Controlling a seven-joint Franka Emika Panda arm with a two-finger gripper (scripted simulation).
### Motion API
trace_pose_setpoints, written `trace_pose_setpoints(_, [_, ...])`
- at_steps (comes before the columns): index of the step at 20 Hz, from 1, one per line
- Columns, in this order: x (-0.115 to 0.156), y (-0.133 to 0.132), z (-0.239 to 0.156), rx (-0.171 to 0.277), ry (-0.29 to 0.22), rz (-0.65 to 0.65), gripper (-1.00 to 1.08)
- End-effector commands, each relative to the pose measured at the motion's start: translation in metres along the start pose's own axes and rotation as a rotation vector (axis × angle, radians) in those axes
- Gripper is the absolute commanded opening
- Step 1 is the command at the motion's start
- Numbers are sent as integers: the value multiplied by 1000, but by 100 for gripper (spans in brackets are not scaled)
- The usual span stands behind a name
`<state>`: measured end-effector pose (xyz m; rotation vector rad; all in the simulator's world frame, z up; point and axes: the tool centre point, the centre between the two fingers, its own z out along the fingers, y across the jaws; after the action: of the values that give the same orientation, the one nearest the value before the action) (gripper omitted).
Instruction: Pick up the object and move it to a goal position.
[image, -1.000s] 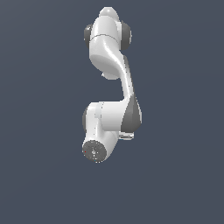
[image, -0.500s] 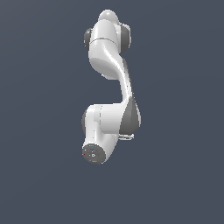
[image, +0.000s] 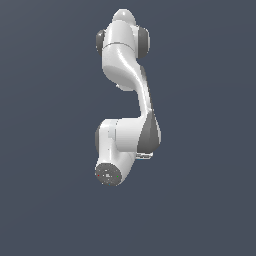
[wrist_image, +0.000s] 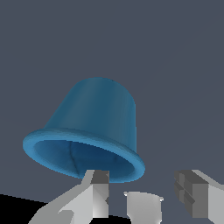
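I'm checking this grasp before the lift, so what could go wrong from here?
The blue cup sits off to one side of the end effector: one finger is at its flared rim, the other finger stands clear, so closing may knock it rather than hold it. The rim is thin, so a hold there could slip. The exterior view hides the cup behind the arm.

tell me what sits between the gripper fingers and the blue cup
Nothing. In the wrist view the blue cup lies just past the fingers, with one finger at its rim and only bare grey ground around it. The exterior view shows only the arm.
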<state>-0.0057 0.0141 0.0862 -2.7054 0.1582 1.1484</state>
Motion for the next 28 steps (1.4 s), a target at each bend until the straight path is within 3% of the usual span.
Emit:
trace_pose_setpoints(1, [0,0,5,0,-1,0,28])
trace_pose_setpoints(14, [0,0,23,1,-2,-1,28])
trace_pose_setpoints(15, [0,0,23,1,-2,-1,-100])
trace_pose_setpoints(28, [0,-3,19,-2,7,-10,-100])
